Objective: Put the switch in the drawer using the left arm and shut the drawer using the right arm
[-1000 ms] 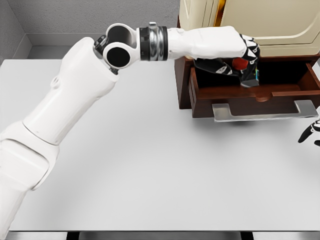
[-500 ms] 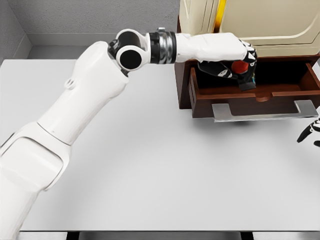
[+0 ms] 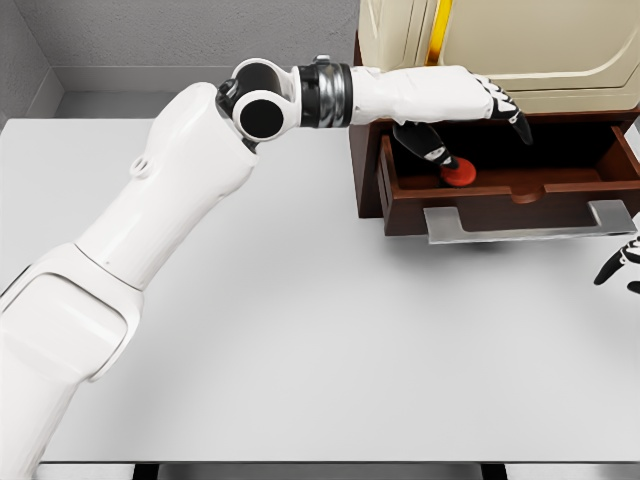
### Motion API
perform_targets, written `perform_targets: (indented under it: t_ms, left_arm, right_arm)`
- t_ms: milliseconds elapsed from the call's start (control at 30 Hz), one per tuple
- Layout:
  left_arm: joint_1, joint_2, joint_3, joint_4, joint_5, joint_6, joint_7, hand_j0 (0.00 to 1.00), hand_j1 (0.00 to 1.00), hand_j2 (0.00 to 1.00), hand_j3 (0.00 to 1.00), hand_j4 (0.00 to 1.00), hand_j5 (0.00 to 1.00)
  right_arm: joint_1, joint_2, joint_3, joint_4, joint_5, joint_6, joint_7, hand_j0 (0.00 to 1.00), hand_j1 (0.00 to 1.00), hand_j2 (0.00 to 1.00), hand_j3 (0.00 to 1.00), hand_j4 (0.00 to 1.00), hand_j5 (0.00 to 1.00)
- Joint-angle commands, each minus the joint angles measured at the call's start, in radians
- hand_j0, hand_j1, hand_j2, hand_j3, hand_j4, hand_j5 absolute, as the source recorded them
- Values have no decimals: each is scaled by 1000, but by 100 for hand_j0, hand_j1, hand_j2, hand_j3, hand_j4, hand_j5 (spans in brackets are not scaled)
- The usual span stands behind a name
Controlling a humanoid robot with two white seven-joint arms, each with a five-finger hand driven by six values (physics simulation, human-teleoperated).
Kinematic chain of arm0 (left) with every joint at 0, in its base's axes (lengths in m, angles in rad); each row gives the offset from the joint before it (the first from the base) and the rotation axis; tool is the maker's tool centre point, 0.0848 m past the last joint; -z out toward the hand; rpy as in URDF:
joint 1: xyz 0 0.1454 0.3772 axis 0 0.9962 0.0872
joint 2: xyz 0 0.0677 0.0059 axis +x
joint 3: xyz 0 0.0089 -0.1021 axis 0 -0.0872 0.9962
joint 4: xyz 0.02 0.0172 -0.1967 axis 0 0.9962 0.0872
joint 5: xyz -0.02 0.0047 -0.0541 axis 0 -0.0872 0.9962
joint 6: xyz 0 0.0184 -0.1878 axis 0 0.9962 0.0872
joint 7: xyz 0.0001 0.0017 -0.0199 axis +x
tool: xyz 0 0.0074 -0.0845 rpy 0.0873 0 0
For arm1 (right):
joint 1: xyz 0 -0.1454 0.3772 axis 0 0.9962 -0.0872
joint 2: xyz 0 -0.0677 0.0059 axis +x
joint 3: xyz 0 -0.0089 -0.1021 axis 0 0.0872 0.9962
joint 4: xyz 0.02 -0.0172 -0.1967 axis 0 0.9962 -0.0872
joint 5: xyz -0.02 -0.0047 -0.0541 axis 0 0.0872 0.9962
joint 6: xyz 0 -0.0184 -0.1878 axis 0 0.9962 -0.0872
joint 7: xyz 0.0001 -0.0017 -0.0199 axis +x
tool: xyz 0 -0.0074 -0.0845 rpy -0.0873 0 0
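The switch [image 3: 459,176], of which only a red round part shows, lies inside the open brown drawer [image 3: 500,195] near its left end. My left hand [image 3: 478,128] hovers just above the drawer with fingers spread, holding nothing; its thumb points down toward the switch. The drawer is pulled out, its grey handle [image 3: 528,222] facing me. At the far right edge only the fingertips of my right hand [image 3: 620,265] show, below and right of the handle.
The drawer belongs to a brown cabinet base under a cream-coloured unit [image 3: 500,45] at the back right. The white table [image 3: 300,330] spreads in front of it. Grey walls close off the back.
My left hand has opened and let go of the switch, which dropped from the hand into the drawer. The right hand has not moved.
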Motion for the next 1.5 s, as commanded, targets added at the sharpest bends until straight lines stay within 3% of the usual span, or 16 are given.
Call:
perform_targets:
  t_ms: [0,133,200,267,367,400,467,500,600,633,767,833,933,1000,1100,1467]
  left_arm:
    - [0,0,-2,2,-15,3,1,85,85,85,85,85,85]
    - [-5,0,-3,2,-45,3,1,85,85,85,85,85,85]
    - [-49,0,-2,-14,4,3,1,86,86,86,86,86,86]
    - [-64,2,-19,-43,220,3,1,86,86,86,86,86,86]
    - [-115,178,-150,-231,514,3,1,89,89,89,89,89,89]
    - [-120,276,-216,-304,648,3,1,89,89,89,89,89,89]
    - [-201,587,-479,-527,993,3,1,90,90,90,90,90,90]
    - [-236,678,-543,-623,1108,3,1,100,100,100,100,100,100]
    - [-265,709,-557,-689,1154,334,1,100,100,100,100,100,100]
    - [-278,704,-557,-724,1249,567,1,100,100,100,100,100,100]
    - [-308,687,-545,-730,1349,736,1,100,100,100,100,100,100]
    - [-302,606,-548,-724,1332,827,136,100,100,100,100,100,100]
    - [-270,549,-543,-722,1341,896,177,100,100,100,100,100,100]
    - [-262,514,-543,-669,1378,907,277,100,100,100,100,100,100]
    - [-261,466,-543,-557,1398,931,288,100,100,100,100,100,100]
    - [-210,463,-531,-546,1416,931,285,100,100,100,100,100,100]
  right_arm:
    - [0,-1,0,0,-7,3,0,55,55,55,55,55,55]
    - [0,-1,0,0,-7,3,0,56,56,56,56,56,56]
    - [0,-1,2,0,-7,3,0,56,56,56,56,56,56]
    - [0,-1,2,0,-7,3,0,56,56,56,56,56,56]
    - [2,-1,2,0,-8,3,0,56,56,56,56,56,56]
    - [2,-1,2,0,-7,3,0,56,56,56,56,56,56]
    - [2,-1,3,0,-7,3,0,56,56,56,56,56,56]
    - [2,-1,5,0,-7,3,0,56,56,56,56,56,56]
    - [0,-1,8,0,-7,3,0,56,56,56,56,56,56]
    - [-2,-1,8,0,-7,3,0,56,56,56,56,56,56]
    - [-2,-1,8,0,-7,3,0,56,56,56,56,56,56]
    - [0,-1,8,0,-7,3,0,56,56,56,56,56,56]
    - [-2,-1,8,0,-7,3,0,56,56,56,56,56,56]
    - [-2,-1,8,0,-7,3,0,56,56,56,56,56,56]
    - [2,-1,8,0,-7,3,0,56,56,56,56,56,56]
    - [0,-1,9,0,-7,3,0,57,57,57,57,57,57]
